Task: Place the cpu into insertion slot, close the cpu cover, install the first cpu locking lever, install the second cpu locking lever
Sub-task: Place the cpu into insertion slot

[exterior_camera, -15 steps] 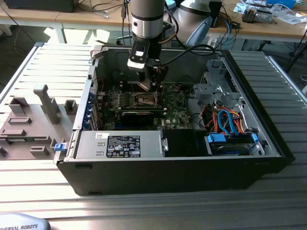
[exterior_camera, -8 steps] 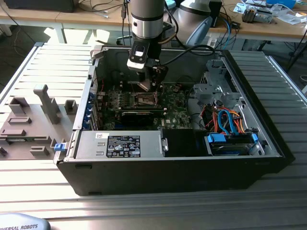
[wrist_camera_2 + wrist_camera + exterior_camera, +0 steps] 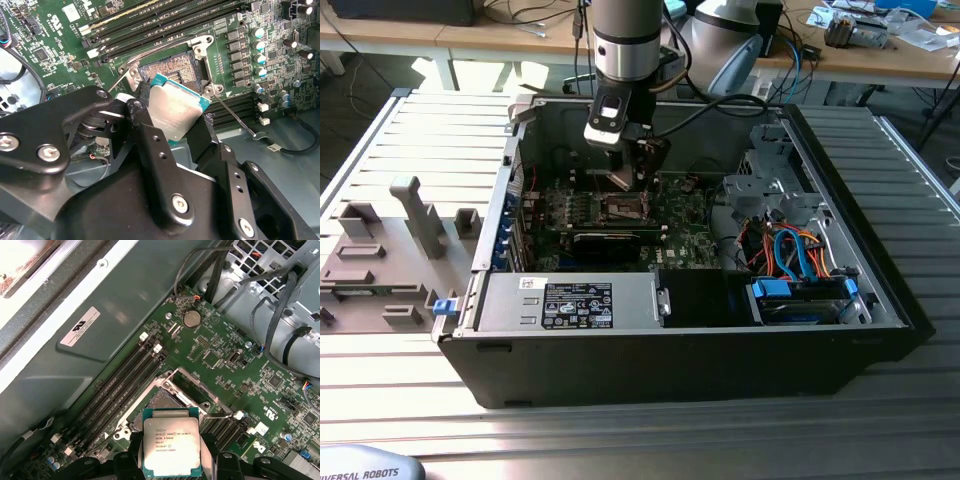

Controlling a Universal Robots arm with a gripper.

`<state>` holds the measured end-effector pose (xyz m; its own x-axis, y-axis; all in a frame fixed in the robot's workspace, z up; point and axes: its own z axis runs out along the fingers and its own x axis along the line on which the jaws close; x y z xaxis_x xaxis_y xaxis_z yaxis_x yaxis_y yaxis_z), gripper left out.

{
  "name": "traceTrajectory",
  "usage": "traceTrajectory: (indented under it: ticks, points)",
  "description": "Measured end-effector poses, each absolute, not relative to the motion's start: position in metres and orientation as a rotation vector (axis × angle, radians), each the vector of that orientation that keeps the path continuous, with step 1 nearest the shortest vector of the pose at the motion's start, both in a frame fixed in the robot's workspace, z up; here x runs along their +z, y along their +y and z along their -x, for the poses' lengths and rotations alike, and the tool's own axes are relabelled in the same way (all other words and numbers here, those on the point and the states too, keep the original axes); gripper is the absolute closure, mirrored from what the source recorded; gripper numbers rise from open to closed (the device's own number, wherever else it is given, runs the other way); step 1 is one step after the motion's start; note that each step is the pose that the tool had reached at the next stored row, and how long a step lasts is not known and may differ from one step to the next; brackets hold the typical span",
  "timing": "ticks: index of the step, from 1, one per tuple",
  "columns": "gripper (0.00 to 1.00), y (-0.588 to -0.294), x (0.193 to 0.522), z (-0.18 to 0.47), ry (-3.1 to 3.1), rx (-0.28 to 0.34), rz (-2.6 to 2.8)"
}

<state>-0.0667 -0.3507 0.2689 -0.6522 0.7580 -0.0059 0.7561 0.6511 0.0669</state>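
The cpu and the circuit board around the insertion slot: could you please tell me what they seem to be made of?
The cpu: brushed silver-grey metal lid, dully reflective, on a thin teal-green base, probably laminate. The circuit board: green lacquered laminate, likely fibreglass, with solder points and tracks. The insertion slot has a shiny metal rim.

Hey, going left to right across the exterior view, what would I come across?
Grey fixture blocks → blue tab → gripper holding the cpu → orange and blue cables.
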Motion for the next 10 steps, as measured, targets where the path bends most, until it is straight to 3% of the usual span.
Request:
traceTrajectory:
  ticks: [10]
  points:
    - [0.46,-0.3507,0.2683,0.0667,2.815,0.090,-1.313]
